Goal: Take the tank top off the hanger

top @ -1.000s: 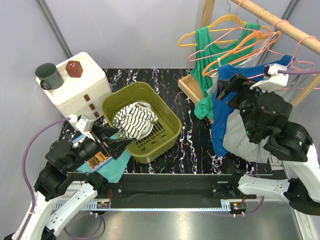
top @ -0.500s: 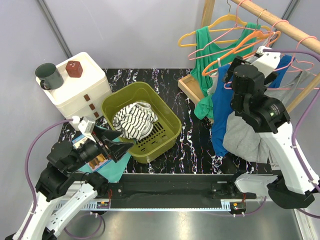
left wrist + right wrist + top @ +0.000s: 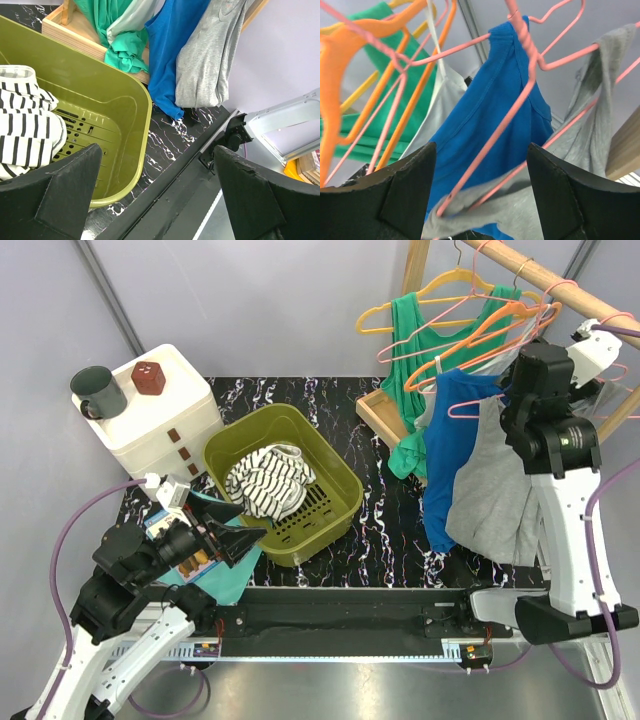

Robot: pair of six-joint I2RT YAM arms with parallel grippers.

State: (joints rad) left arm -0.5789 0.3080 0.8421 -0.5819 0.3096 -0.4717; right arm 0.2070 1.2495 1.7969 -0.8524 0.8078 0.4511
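Observation:
A blue tank top [image 3: 445, 460] and a grey tank top [image 3: 495, 490] hang on pink hangers [image 3: 470, 405] from the wooden rail [image 3: 560, 285]. A green tank top [image 3: 405, 350] hangs further left. My right gripper [image 3: 540, 375] is raised beside the rail, its fingers hidden in the top view. In the right wrist view it [image 3: 481, 150] is open and empty, with a pink hanger wire [image 3: 520, 100], the blue top [image 3: 470, 135] and the grey top [image 3: 600, 100] just beyond its fingers. My left gripper [image 3: 235, 525] is open and empty, raised at the basket's near edge.
A green basket [image 3: 330, 455] holding a striped shirt [image 3: 265, 480] stands mid-table. A white box [image 3: 190, 415] with a mug [image 3: 97, 392] is at the back left. Orange hangers [image 3: 480, 335] and a yellow hanger [image 3: 440, 285] crowd the rail. The rack's wooden base [image 3: 375, 415] lies to the right of the basket.
My right arm has swung up and to the right, from in front of the blue top to beside the rail. The left arm has barely moved.

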